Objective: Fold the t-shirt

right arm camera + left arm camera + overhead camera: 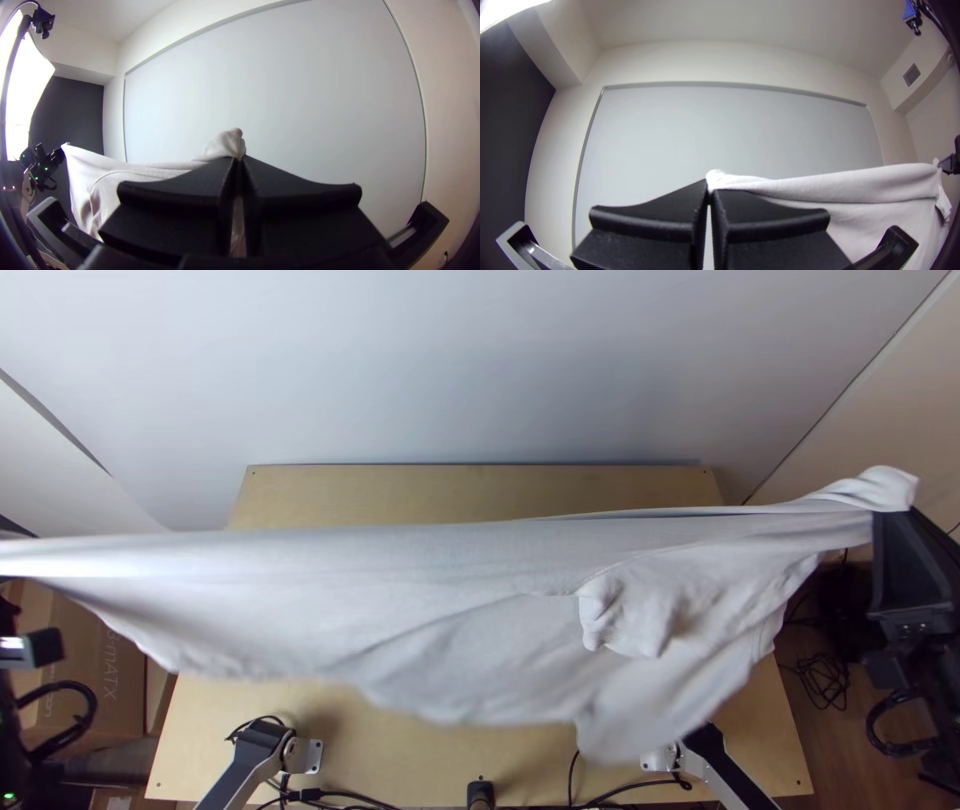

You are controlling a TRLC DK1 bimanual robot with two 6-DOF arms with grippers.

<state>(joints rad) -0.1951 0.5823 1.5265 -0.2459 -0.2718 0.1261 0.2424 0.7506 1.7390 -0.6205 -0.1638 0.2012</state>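
The white t-shirt (450,610) hangs stretched between the arms, high over the table, its upper edge taut and its lower part drooping in loose folds. Part of my left gripper (30,648) shows at the top view's left edge; my right gripper (893,520) holds the opposite end at the right. In the left wrist view my left gripper (710,187) is shut on a corner of the shirt (880,187). Bunched cloth (225,145) pokes out between the tips of my right gripper (239,162), shut on it, in the right wrist view.
Below the shirt lies the wooden table (350,490), with black cables (640,788) along its near edge. A cardboard box (110,660) stands on the floor at the left. Coiled cable (825,675) lies on the floor at the right. A pale wall (450,370) rises behind the table.
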